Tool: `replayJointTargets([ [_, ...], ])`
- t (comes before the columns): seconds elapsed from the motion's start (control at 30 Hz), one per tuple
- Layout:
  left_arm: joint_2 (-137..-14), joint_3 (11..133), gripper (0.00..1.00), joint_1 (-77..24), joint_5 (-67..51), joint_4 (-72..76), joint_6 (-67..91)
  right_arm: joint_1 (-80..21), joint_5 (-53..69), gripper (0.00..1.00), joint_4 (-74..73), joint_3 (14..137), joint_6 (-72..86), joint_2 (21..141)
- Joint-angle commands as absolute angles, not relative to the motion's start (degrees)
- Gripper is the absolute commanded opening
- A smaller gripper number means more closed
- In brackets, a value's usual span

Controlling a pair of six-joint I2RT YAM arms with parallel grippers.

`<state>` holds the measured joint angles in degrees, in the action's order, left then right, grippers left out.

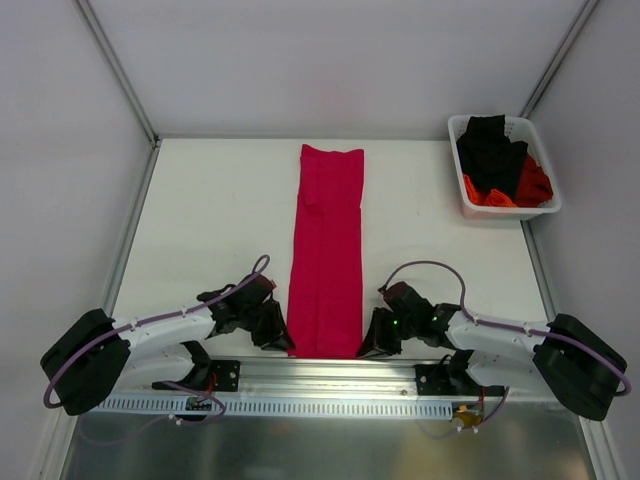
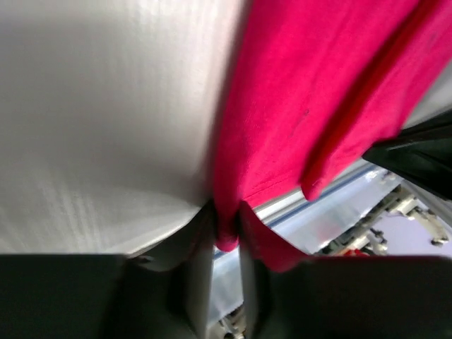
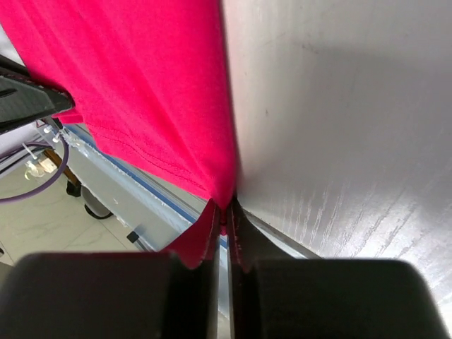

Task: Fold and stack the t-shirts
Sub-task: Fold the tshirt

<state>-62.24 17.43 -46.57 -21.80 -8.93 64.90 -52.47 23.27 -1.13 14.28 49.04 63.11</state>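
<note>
The white table [image 1: 200, 220] carries one crimson-pink t-shirt [image 1: 326, 255], folded into a long narrow strip. It lies flat along the middle of the surface, running from the near edge most of the way toward the far edge, with a few soft creases near its far end. At the far right corner stands a white basket [image 1: 510, 212]. In it a black t-shirt [image 1: 490, 150] is heaped toward the far side and an orange-red t-shirt [image 1: 535, 185] is bunched at the near right. The left gripper [image 1: 280, 335] sits at the near left corner of the strip, and its wrist view shows the fingers nipped narrowly together on a fold of the pink hem. The right gripper [image 1: 375, 335] sits at the near right corner, jaws pressed almost flat together with the pink cloth's corner caught between them
</note>
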Motion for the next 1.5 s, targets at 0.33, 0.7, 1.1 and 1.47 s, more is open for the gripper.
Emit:
replayJointTargets([
  [0.33,-61.1,23.0,0.0,-47.0,-16.5,-20.9,57.9,-52.9,17.5,0.0,-16.7,19.5,44.4,58.0],
  [0.7,-60.3,37.7,0.0,-40.7,-16.7,-27.2,51.1,-47.0,18.5,0.0,-22.1,31.6,39.1,58.0],
  [1.1,-73.0,56.2,0.0,-30.9,-19.2,-29.3,40.2,-32.9,24.3,0.01,-22.9,49.6,29.5,68.5],
  [1.47,-87.9,71.9,0.0,-24.5,-21.4,-29.3,34.8,-25.3,28.9,0.0,-22.8,64.9,22.7,84.4],
])
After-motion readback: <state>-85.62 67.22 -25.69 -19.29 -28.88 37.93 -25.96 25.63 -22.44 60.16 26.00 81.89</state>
